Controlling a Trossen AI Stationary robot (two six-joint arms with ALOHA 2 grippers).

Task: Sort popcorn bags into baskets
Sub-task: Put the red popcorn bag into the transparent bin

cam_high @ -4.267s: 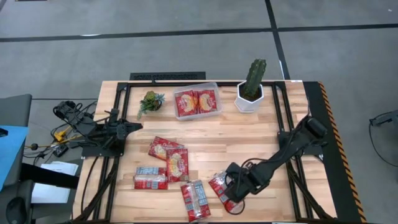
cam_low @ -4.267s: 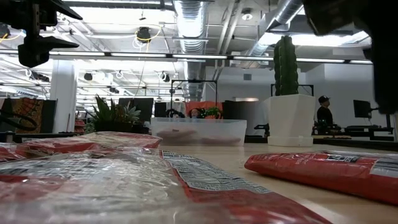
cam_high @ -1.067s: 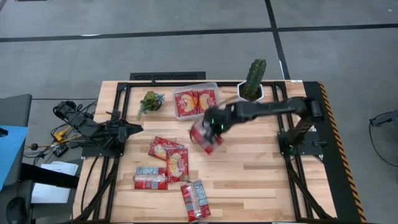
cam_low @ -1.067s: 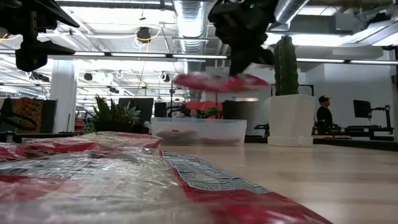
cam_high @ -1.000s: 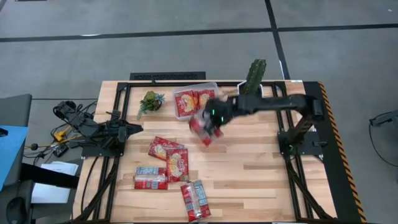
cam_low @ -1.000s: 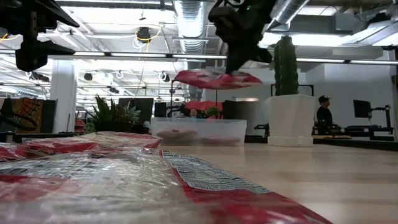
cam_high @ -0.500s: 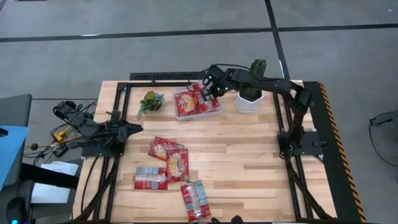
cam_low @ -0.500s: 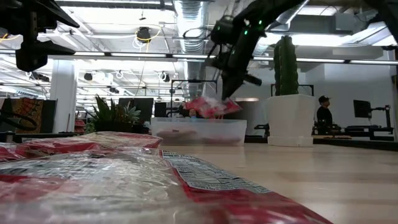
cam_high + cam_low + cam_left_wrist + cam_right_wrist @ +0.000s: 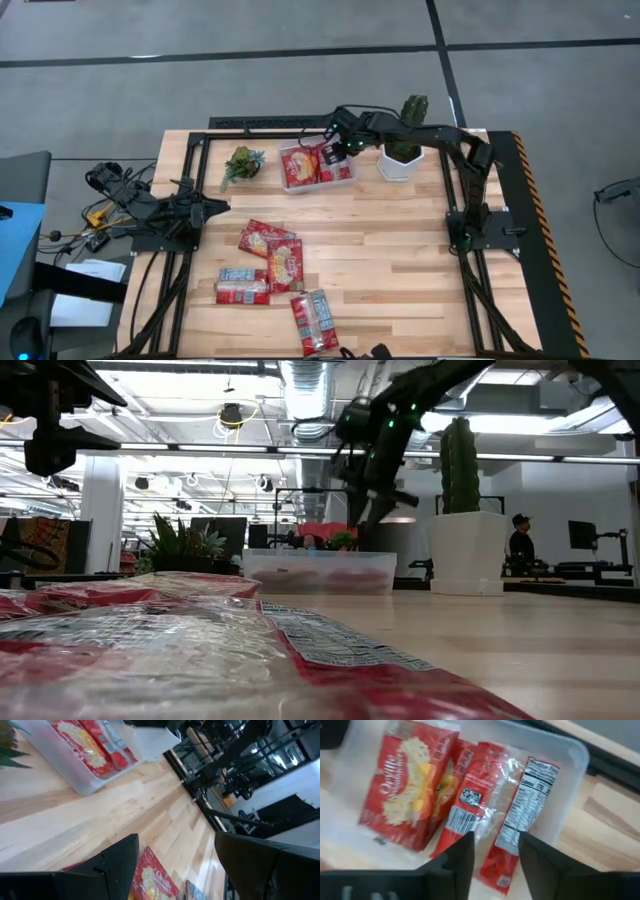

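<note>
The right gripper (image 9: pixel 343 146) hangs over the clear basket (image 9: pixel 288 180) at the table's far edge, fingers parted and holding nothing. Three popcorn bags (image 9: pixel 495 832) lie inside the basket, one showing its nutrition label. Four more bags (image 9: pixel 268 238) lie on the table nearer the front. The left gripper (image 9: pixel 216 205) rests unclenched at the table's left edge.

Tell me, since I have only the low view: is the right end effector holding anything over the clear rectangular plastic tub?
Observer: No. The right wrist view shows the right end effector open above the clear rectangular plastic tub, with nothing between its fingers.
Reviewer: Where's the packet?
Observer: A flat red popcorn packet lies in the tub, nutrition label up, leaning on a red yellow-pictured packet.
Reviewer: And the left arm?
Observer: The left end effector waits open by the wooden table's left edge.
</note>
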